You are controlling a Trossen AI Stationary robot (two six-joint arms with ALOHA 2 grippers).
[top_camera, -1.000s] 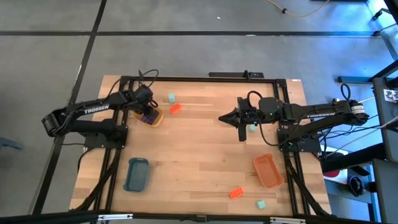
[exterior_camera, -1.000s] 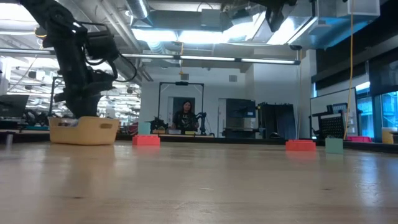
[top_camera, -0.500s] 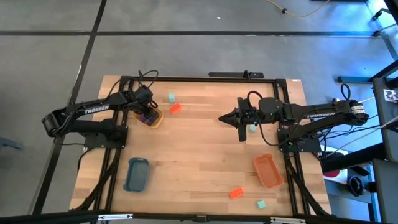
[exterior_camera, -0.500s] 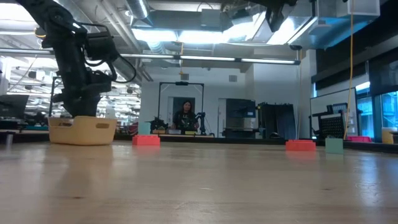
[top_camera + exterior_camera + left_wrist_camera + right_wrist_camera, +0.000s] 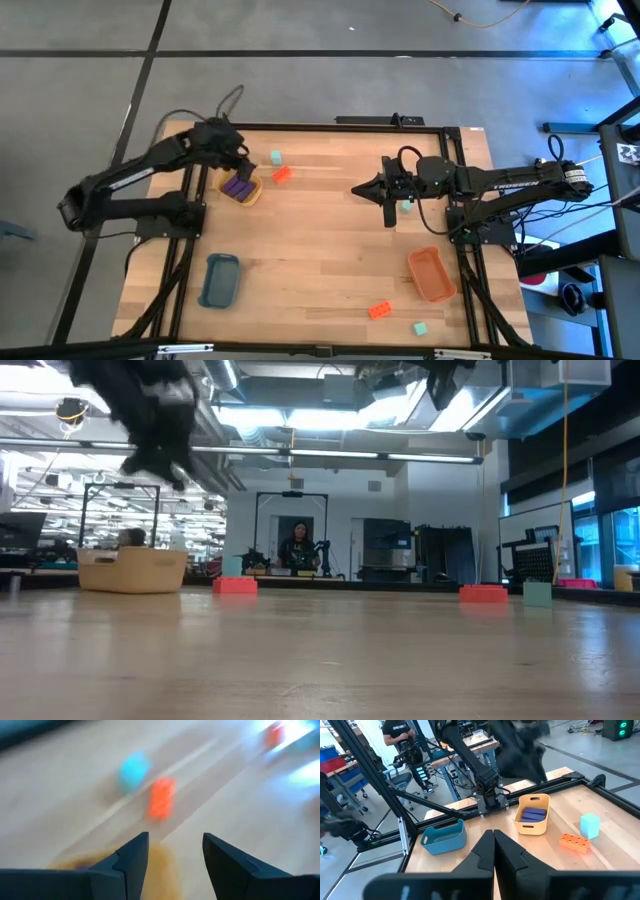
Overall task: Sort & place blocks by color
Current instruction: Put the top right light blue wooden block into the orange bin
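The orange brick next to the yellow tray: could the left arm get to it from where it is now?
Probably yes. The left gripper hangs open above the yellow tray, and the orange brick lies close beside it on bare wood, with only a teal block nearby.

Beside the yellow tray (image 5: 243, 188), a teal block (image 5: 275, 157) and an orange brick (image 5: 282, 174) obstruct; toward the blue tray (image 5: 219, 279) the table (image 5: 320, 250) lies open.
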